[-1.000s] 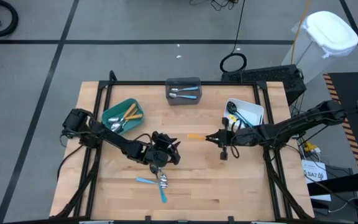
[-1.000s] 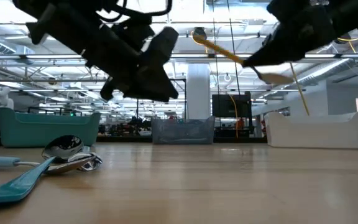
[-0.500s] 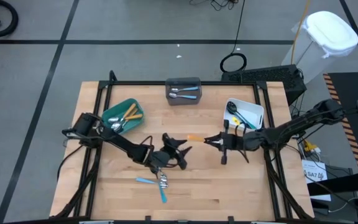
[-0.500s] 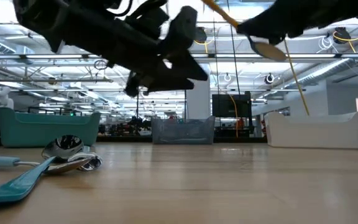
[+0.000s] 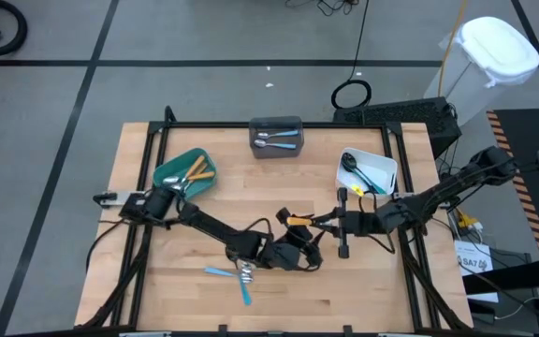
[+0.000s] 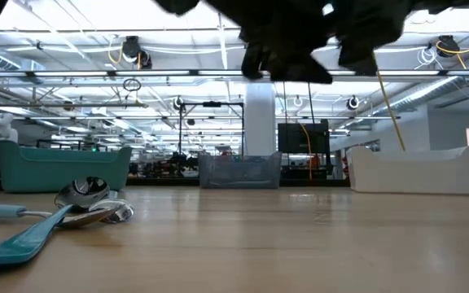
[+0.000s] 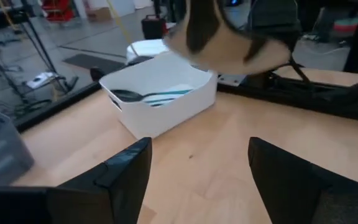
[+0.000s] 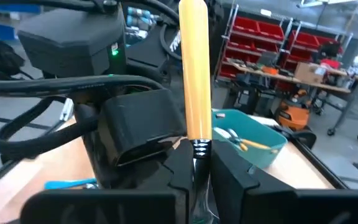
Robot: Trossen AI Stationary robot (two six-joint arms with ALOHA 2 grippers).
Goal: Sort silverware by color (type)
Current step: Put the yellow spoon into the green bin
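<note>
Table (image 5: 157, 290): three bins along the far half. Teal bin (image 5: 183, 174) far left, holding orange-handled pieces; grey bin (image 5: 276, 136) far centre, with blue-handled ones; white bin (image 5: 369, 168) far right, with a black spoon and a blue handle.

My arms now meet over mid-table. A second ago they were well apart; since then my left arm has swung from above the loose cutlery toward the right one. My left tool (image 5: 299, 251) is released, fingers (image 7: 127, 171) spread wide, having opened out over that same second. It carries nothing. It sits just beside the right tool, slightly nearer the front edge.

My right tool (image 5: 318, 223) is clenched on the orange-handled piece (image 8: 195, 74), gripped at the neck, handle sticking out toward the left arm. The head sticks out past the fingers, so I can tell it is a spoon.

Judgement: this looks like a handover being set up. Orange belongs in the teal bin, which is on my left arm's side. The left fingers are not yet round the handle.

Still unsorted near the front edge: two blue-handled pieces (image 5: 221, 272) and a silver spoon (image 6: 85, 192), lying touching in a small heap.
</note>
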